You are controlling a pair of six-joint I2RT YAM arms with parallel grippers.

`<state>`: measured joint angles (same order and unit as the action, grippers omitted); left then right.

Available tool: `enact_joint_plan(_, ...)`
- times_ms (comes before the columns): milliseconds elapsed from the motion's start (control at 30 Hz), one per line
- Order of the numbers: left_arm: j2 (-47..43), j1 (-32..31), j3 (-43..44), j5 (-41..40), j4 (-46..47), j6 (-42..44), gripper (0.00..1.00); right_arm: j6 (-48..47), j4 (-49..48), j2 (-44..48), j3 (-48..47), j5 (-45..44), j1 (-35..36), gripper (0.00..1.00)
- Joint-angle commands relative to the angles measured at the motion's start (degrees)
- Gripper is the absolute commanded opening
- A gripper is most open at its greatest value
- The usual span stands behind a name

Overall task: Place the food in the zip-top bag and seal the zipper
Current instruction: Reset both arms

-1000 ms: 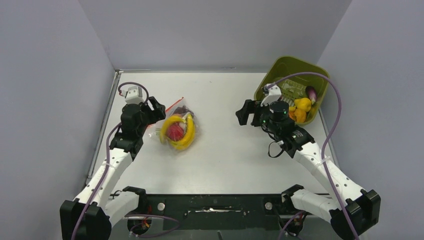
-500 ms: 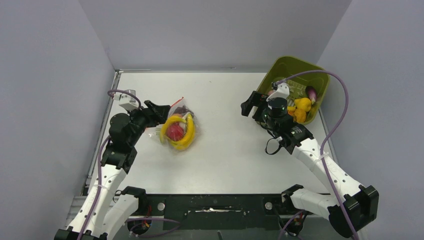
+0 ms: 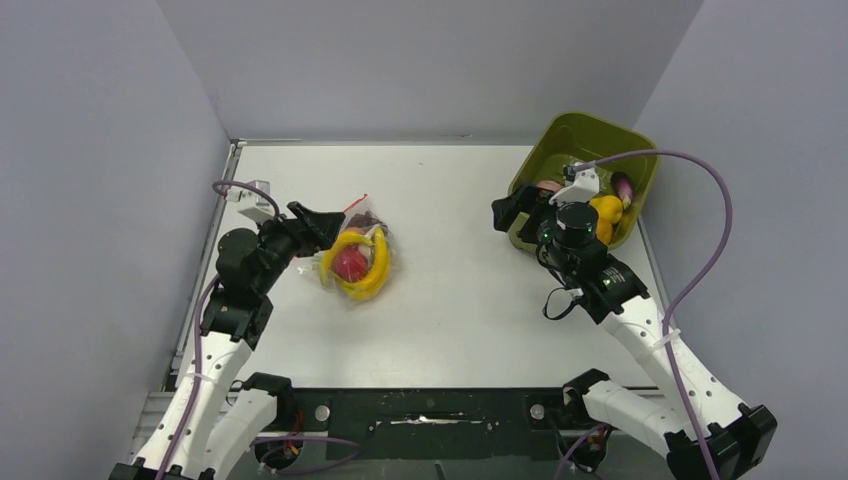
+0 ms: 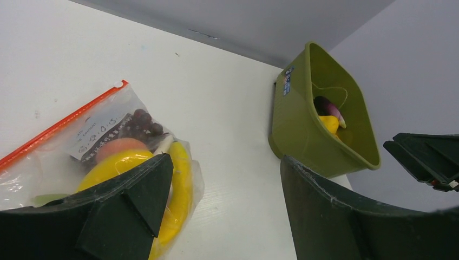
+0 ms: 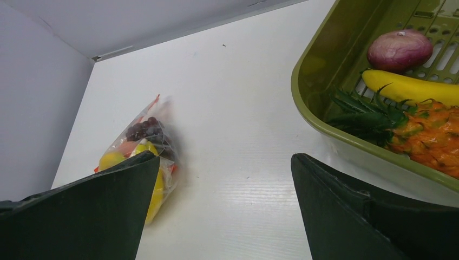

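The table (image 3: 450,300) carries the olive-green bin (image 3: 575,135) at its 2 o'clock corner and the zip-top bag (image 3: 358,262) at about 9 o'clock, well apart from each other. The bag is on the left arm's side, just beside the left gripper (image 3: 322,228) at its 3 o'clock. That claw is spread wide and holds nothing. The right gripper (image 3: 510,210) is also wide apart and empty, and it hovers at the bin's 9 o'clock wall. It looks like the arm for the next pick, with the loose food (image 5: 411,86) at its 3 o'clock. Bananas (image 3: 372,262) and a red fruit (image 3: 349,264) already lie in the bag. The zipper (image 4: 65,122) sits at the bag's 12 o'clock end, its long axis running from 8 to 2 o'clock in the top view. I cannot tell whether it is pressed shut. The right wrist hides part of the bin from above, and the left finger cuts off the bag's near end
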<state>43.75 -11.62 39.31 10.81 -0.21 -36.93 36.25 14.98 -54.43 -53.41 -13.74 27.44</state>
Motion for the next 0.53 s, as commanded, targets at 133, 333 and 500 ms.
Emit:
enact_joint_plan(133, -2.16, 0.26, -0.90, 2.67, 5.35, -0.60, 0.73, -0.01, -3.03, 1.38, 0.18, -1.78, 0.03, 0.98)
enact_joint_plan(333, -2.10, 0.19, -1.43, 3.32, 5.72, -0.39, 0.73, 0.71, -3.26, 1.17, 0.75, -1.90, 0.03, 0.98)
enact_joint_plan(500, -2.22, 0.20, -1.43, 3.48, 6.01, -0.18, 0.73, 1.10, -4.77, 2.48, 1.87, -2.60, -0.02, 0.98)
